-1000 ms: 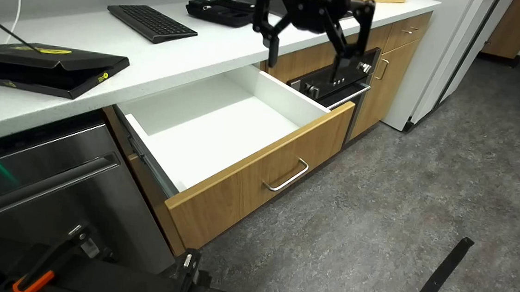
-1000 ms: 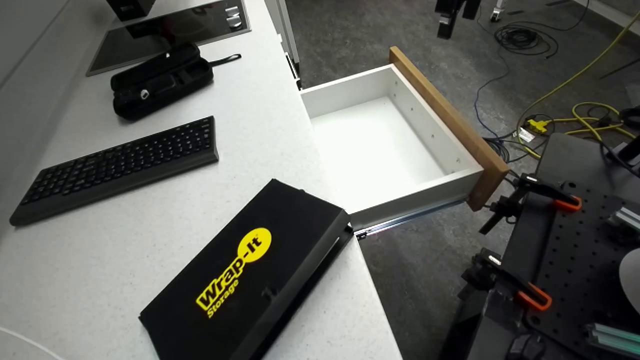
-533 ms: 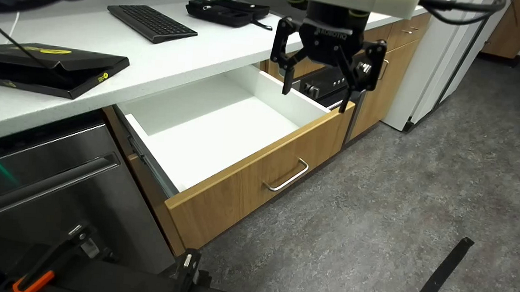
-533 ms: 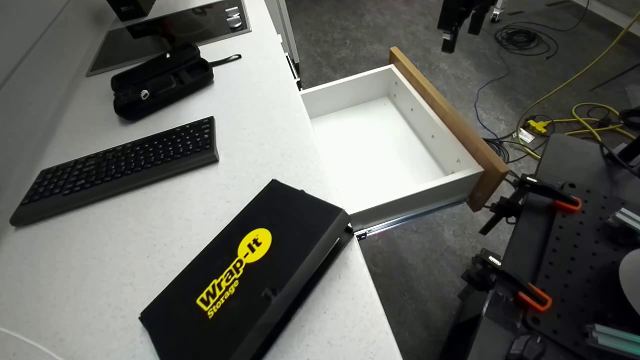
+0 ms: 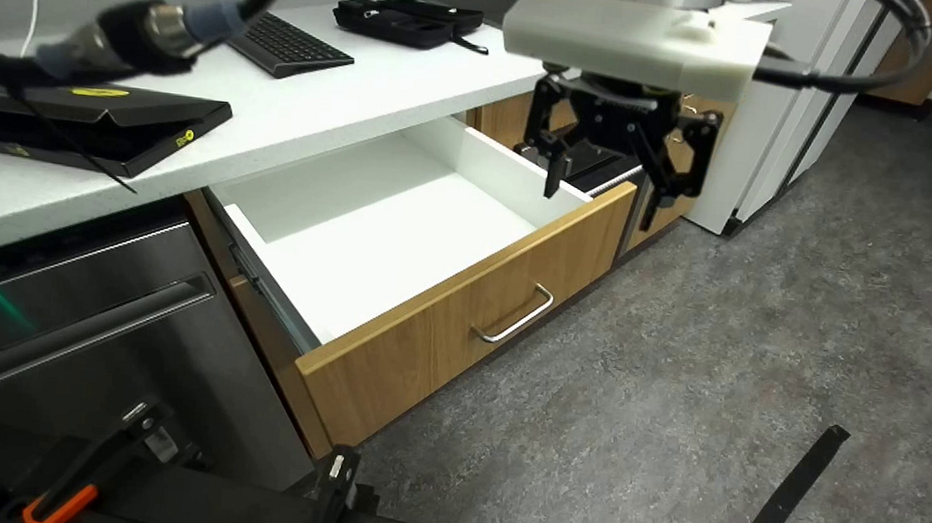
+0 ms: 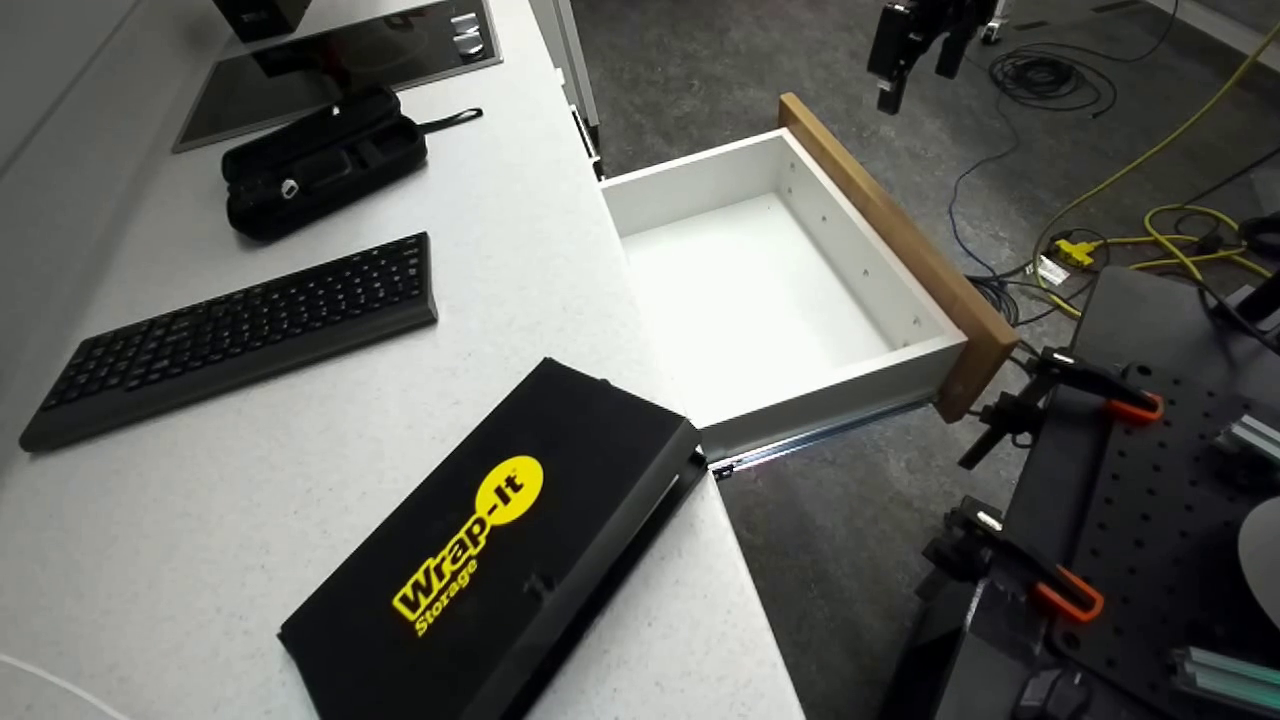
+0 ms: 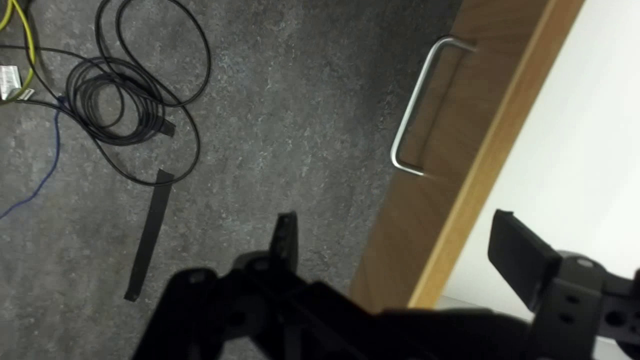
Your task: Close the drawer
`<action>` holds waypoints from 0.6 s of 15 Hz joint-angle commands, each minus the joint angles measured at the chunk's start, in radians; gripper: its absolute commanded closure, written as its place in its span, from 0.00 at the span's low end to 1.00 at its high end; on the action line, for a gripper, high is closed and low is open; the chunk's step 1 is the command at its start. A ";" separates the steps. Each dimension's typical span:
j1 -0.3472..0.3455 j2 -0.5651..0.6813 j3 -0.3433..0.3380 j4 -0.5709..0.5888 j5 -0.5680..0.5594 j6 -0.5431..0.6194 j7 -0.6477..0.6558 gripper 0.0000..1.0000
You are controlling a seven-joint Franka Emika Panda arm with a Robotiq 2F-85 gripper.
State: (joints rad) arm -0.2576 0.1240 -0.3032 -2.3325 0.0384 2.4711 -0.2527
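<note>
1. The wide drawer [image 6: 780,290], white inside, stood drawn out from under the white tabletop [image 6: 520,260]; its light oak-coloured wooden front panel [image 5: 443,339] had its long axis parallel to the tabletop's edge.
2. The black two-fingered claw [image 5: 601,204] hung spread, pinching nothing, above one end of the front panel and apart from it.
3. In the wrist view the panel slanted between its fingers [image 7: 522,260], one to the outer side, one to the inner.
4. Pushing the panel's outer face probably called for both fingers outside; the inner one looked the likeliest snag.
5. A slim silver bar handle [image 5: 523,322] lay farther along the panel, a black oven [image 5: 598,170] beside the claw's end, an orange-gripped black clamp [image 6: 1090,380] near the opposite end.
</note>
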 commanded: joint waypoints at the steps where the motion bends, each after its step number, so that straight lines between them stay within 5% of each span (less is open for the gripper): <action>1: -0.047 0.156 -0.014 0.082 -0.013 0.095 0.081 0.00; 6: -0.071 0.339 -0.026 0.173 -0.013 0.178 0.202 0.00; 9: -0.092 0.447 0.022 0.259 0.052 0.173 0.245 0.00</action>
State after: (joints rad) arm -0.3248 0.4484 -0.3265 -2.1832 0.0430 2.6342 -0.0662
